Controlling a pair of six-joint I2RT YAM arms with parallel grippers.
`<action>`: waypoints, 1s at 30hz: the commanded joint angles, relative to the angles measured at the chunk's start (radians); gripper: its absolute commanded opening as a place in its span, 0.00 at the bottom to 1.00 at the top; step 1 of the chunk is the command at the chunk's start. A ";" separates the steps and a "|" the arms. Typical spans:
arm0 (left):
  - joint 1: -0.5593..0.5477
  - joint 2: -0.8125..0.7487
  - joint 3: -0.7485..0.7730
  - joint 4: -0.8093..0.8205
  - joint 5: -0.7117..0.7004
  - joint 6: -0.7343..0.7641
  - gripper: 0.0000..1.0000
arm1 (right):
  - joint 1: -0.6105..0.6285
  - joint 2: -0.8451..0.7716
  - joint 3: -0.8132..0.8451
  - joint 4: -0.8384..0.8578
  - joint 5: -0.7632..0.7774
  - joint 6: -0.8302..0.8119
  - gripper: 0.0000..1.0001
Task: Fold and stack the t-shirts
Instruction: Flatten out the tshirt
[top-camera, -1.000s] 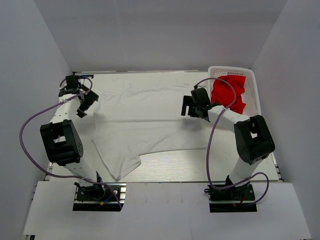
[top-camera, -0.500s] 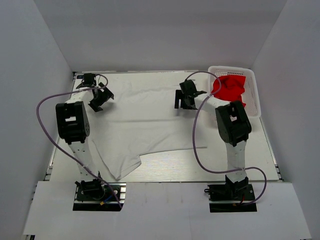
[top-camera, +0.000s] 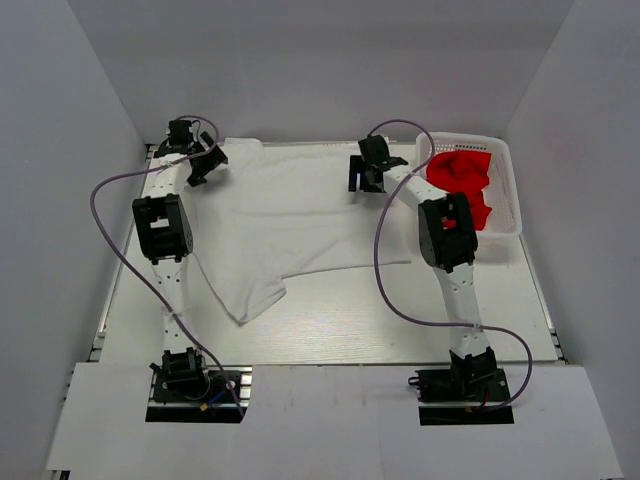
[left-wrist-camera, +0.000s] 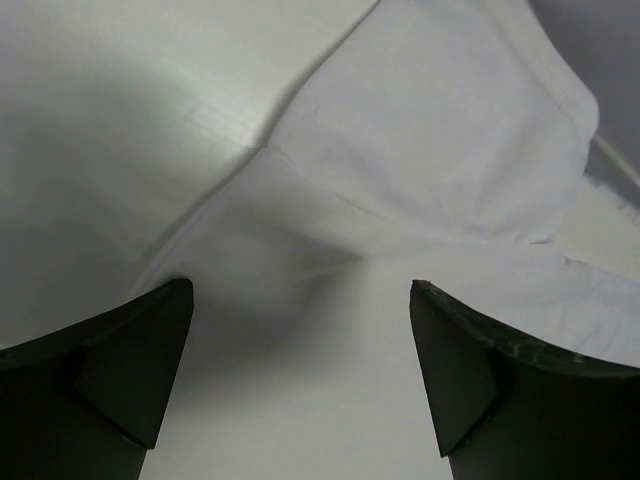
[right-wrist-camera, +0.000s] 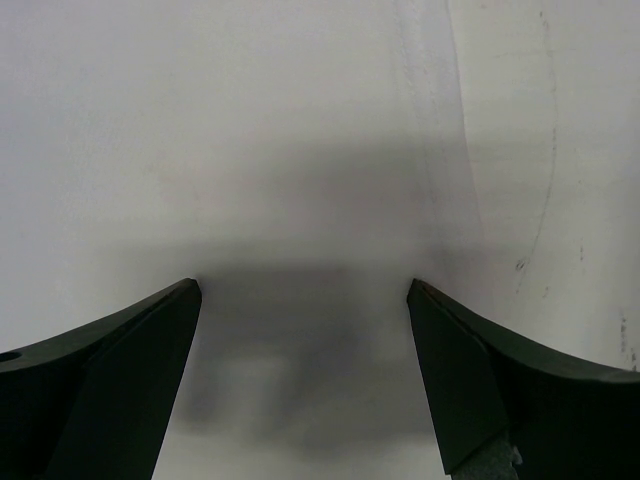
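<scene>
The white shirt (top-camera: 290, 215) lies spread flat on the counter (top-camera: 480, 300). The red shirt (top-camera: 462, 180) sits in the basket (top-camera: 455, 138) at two o'clock. The left jaws at eleven o'clock and the right jaws at one o'clock hang wide open over the white shirt's far edge, holding nothing. Both should go down, pinch the cloth near its corners, and lift together so the fold comes out straight.

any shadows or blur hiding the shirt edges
Top external: even light, sharp, but the white t-shirt barely contrasts with the table. Left wrist: soft shading under the open left gripper, folds readable. Right wrist: the right gripper casts a dark shadow on the shirt.
</scene>
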 joint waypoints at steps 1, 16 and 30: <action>0.001 0.132 0.163 -0.027 0.081 0.071 1.00 | -0.010 0.013 0.026 0.012 -0.064 -0.094 0.90; -0.031 -0.239 0.087 0.027 0.179 0.200 1.00 | 0.049 -0.496 -0.351 0.147 -0.006 -0.168 0.90; -0.180 -1.249 -1.358 0.107 0.178 -0.036 1.00 | 0.071 -0.859 -0.898 0.305 -0.018 0.076 0.90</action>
